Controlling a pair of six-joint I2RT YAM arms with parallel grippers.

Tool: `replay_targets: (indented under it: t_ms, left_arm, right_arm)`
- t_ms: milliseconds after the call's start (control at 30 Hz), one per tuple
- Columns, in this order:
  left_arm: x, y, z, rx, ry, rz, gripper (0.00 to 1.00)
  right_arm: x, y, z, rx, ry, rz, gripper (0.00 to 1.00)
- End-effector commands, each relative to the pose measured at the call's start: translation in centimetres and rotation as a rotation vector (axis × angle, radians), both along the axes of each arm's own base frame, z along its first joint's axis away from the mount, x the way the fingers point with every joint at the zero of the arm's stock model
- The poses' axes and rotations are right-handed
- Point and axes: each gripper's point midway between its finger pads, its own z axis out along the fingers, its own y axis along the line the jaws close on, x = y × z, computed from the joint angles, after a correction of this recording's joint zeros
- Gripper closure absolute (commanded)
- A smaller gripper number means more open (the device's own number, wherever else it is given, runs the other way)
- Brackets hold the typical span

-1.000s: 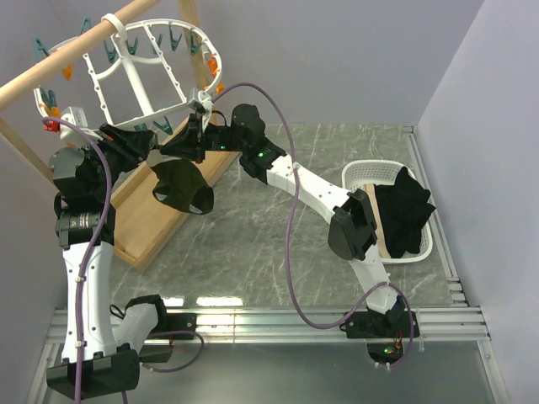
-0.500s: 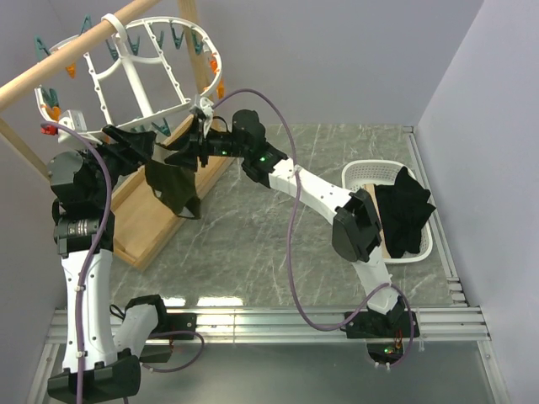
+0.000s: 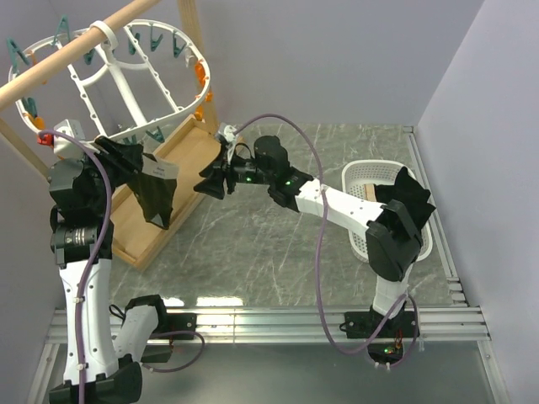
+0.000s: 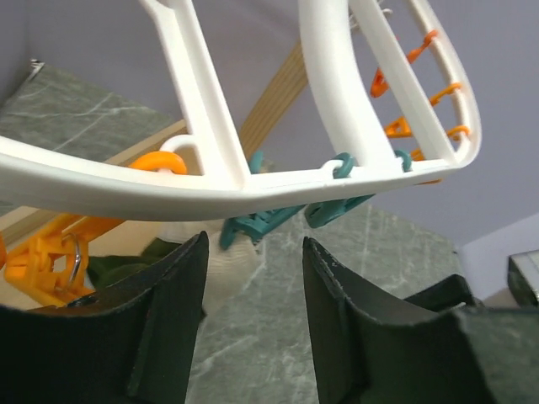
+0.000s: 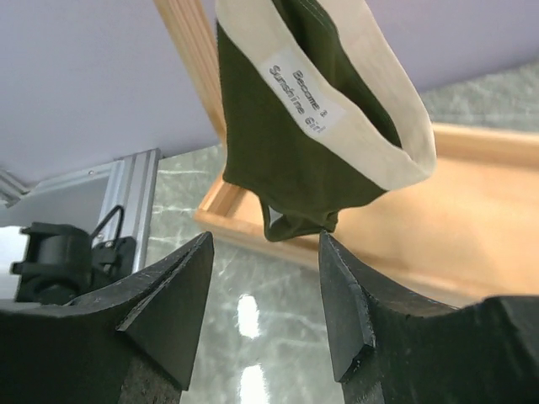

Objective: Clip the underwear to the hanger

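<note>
Underwear (image 3: 156,200) hangs limp beneath the near rim of the white hanger (image 4: 126,192), dark olive with a pale band along its top edge. In the left wrist view that pale edge sits right under a teal clip (image 4: 257,225) on the rim and looks caught in it, though the bite itself is hard to make out. The left gripper (image 4: 253,252) is just below the rim with its fingers spread and nothing between them; the teal clip is in line with the gap. The right gripper (image 5: 263,252) is near the garment but apart from it, its fingers also spread and empty, pointing at the cloth. A small printed label (image 5: 307,99) shows on the pale band. Behind the garment lies the wooden tray (image 5: 472,219) of the stand, and the hanger's hook sits over the wooden pole (image 3: 76,50). Orange clips (image 4: 156,162) dangle along the frame. At the right side of the table (image 3: 278,244) a white basket (image 3: 364,175) holds a black garment (image 3: 404,210)
</note>
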Motion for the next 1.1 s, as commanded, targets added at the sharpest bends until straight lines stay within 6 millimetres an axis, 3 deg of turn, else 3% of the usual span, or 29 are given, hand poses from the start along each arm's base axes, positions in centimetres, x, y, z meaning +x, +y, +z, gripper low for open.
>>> replay_targets:
  t_ms: [0, 100, 200, 267, 300, 667, 900, 1067]
  left_arm:
    - [-1.6, 1.3, -0.7, 0.051, 0.048, 0.071, 0.47]
    - [-2.3, 0.6, -0.9, 0.081, 0.044, 0.032, 0.41]
    - [-2.7, -0.8, -1.1, 0.105, 0.045, -0.055, 0.35]
    - [-3.1, -1.8, -0.9, 0.127, 0.029, -0.117, 0.31]
    - [-3.2, -1.9, -0.7, 0.131, 0.023, -0.124, 0.3]
    - [-5.5, -3.3, 2.0, 0.191, -0.051, -0.19, 0.23]
    - [-7.3, -4.6, 1.2, 0.184, -0.041, -0.248, 0.17]
    - [-8.1, -5.1, 1.2, 0.194, -0.051, -0.277, 0.04]
  right_arm:
    - [1.5, -1.9, 1.4, 0.074, 0.065, -0.077, 0.4]
    - [2.6, -2.4, -0.8, 0.089, 0.181, -0.069, 0.4]
    - [3.3, -2.3, -1.6, 0.115, 0.258, -0.03, 0.4]
    - [3.7, -1.8, -0.8, 0.147, 0.268, -0.002, 0.39]
    - [3.9, -1.5, -1.7, 0.143, 0.307, 0.012, 0.39]
    - [6.0, -1.3, -0.9, 0.175, 0.27, -0.009, 0.39]
    - [6.8, -1.6, 0.0, 0.191, 0.245, -0.026, 0.39]
    - [8.1, -2.1, 1.4, 0.207, 0.209, -0.049, 0.39]
